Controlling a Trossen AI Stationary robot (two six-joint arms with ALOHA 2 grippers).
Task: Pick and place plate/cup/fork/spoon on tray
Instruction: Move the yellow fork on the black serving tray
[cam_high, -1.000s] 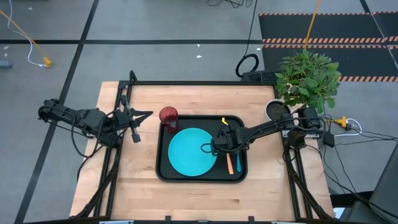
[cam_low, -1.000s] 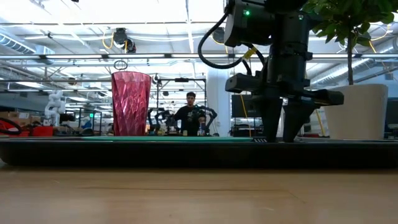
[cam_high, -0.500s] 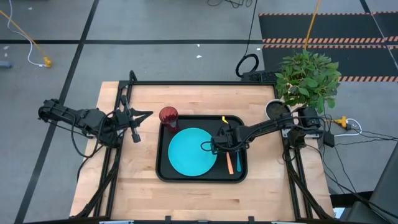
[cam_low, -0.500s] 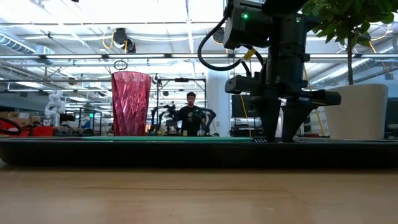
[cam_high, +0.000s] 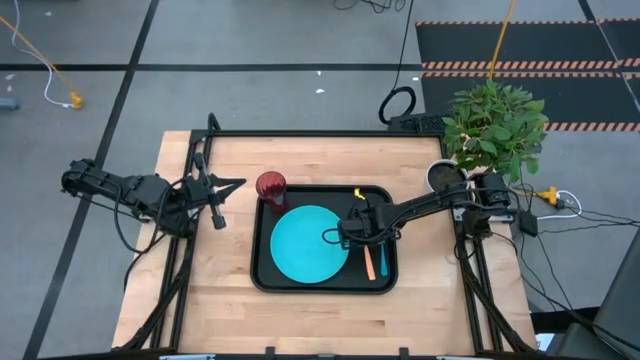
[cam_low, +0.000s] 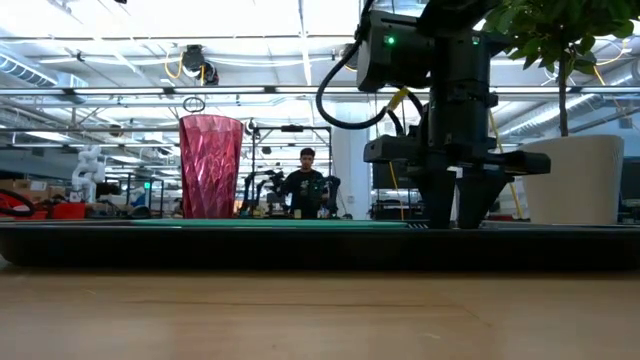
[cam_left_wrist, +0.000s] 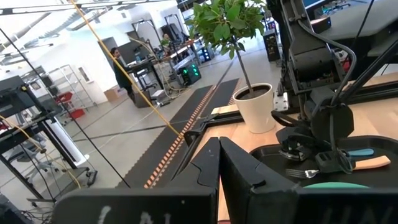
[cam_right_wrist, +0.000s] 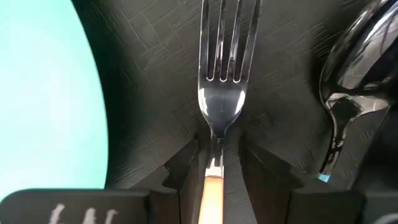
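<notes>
The right gripper (cam_right_wrist: 214, 165) has barely shifted over the last second, its jaws still part open around the fork (cam_right_wrist: 219, 93) low on the tray (cam_high: 265, 275), right of the plate (cam_high: 308, 243), spoon (cam_right_wrist: 351, 93) alongside. Closing on the fork looks near. The left gripper (cam_high: 215, 190) waits, jaws together, left of the tray.

It was a robotics lab or workshop in a large, open industrial hall. A butcher-block table (cam_high: 230, 290) stood on a grey floor (cam_high: 260, 40) marked with dark tape lines, beside black mats (cam_high: 520, 50) edged in orange-striped hazard tape. Cables (cam_high: 40, 60) trailed across the floor. Beyond the table, the low view showed a high ceiling with bright lights (cam_low: 250, 20) and pipes, metal racks (cam_left_wrist: 28, 149), more equipment, a white robot (cam_low: 90, 170) and a person (cam_low: 305, 185) at a workstation.
</notes>
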